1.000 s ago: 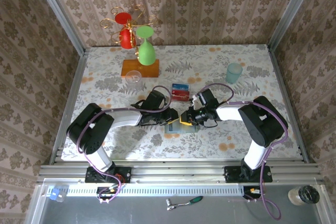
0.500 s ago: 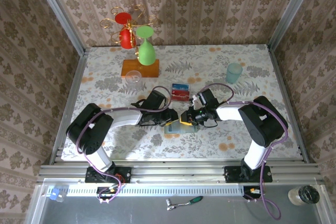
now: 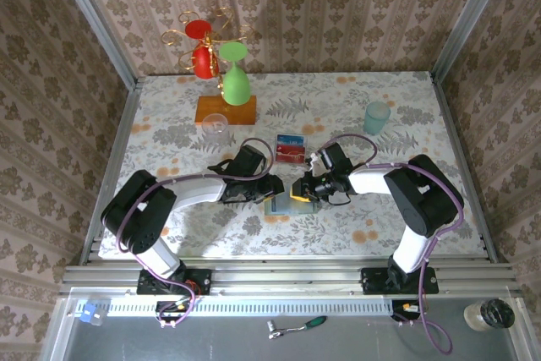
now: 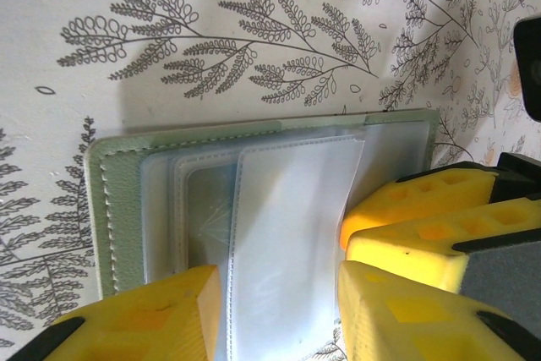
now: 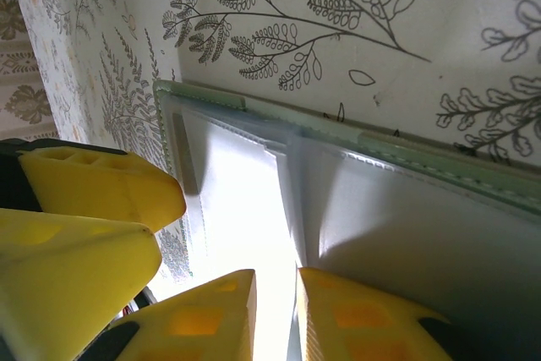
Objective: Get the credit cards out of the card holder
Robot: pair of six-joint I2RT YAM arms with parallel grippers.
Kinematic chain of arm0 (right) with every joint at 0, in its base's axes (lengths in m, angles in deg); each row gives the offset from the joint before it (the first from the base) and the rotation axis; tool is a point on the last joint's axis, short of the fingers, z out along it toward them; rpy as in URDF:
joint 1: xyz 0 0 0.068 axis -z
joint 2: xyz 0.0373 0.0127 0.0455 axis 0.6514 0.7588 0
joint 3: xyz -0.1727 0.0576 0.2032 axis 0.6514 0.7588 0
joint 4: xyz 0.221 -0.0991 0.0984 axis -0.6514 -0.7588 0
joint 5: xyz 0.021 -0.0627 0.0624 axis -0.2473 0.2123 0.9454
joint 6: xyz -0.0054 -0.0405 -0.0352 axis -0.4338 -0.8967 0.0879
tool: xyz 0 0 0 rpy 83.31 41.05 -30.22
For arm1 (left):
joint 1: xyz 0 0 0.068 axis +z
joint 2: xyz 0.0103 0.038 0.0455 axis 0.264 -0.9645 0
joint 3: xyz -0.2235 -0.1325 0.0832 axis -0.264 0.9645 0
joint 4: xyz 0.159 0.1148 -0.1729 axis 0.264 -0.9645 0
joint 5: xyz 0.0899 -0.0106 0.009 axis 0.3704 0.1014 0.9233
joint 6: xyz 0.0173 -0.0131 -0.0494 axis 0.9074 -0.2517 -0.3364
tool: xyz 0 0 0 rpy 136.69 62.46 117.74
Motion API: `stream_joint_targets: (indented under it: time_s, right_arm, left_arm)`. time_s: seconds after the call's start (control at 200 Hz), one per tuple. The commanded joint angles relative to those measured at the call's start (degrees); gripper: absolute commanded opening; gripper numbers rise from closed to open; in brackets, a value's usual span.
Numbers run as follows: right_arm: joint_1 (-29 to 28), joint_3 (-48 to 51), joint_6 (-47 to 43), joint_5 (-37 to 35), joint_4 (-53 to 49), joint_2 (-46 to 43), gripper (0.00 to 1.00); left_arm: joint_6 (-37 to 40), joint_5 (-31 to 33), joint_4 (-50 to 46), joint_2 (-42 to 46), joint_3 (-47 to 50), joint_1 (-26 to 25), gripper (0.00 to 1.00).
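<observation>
The green wallet (image 3: 281, 205) is being held open and flat on the flowered table (image 3: 388, 222), between the two grippers, with its clear sleeves (image 4: 287, 209) being shown face up. The left gripper (image 4: 279, 293) is being held with its jaws well apart, one yellow finger at each side of a clear sleeve, while the right gripper (image 5: 275, 285) is being held with its jaws almost together, a small gap being left between them over a wallet sleeve. Red and blue cards (image 3: 291, 148) are being seen lying on the table just beyond the wallet, apart from it.
</observation>
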Motion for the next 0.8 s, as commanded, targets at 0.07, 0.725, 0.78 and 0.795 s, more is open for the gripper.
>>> stream_joint_targets:
  time_s: [0.07,0.725,0.78,0.795]
  right_arm:
    - [0.4,0.0,-1.2,-1.0,-3.5,0.8,0.17]
    - [-0.6,-2.7,-3.7,-6.0,-11.1,1.7,0.16]
    - [-1.0,-3.3,-4.0,-7.3,-12.5,1.8,0.15]
    - [-1.1,-3.5,-4.1,-7.6,-12.9,1.9,0.15]
  left_arm:
    - [0.8,-0.6,-0.9,-1.7,-0.8,-0.2,0.41]
    - [-1.1,-2.2,3.8,-1.8,1.0,-0.2,0.41]
    - [-1.1,-2.0,3.9,-1.5,1.2,-0.3,0.41]
    - [-1.1,-2.1,3.9,-1.5,1.2,-0.3,0.41]
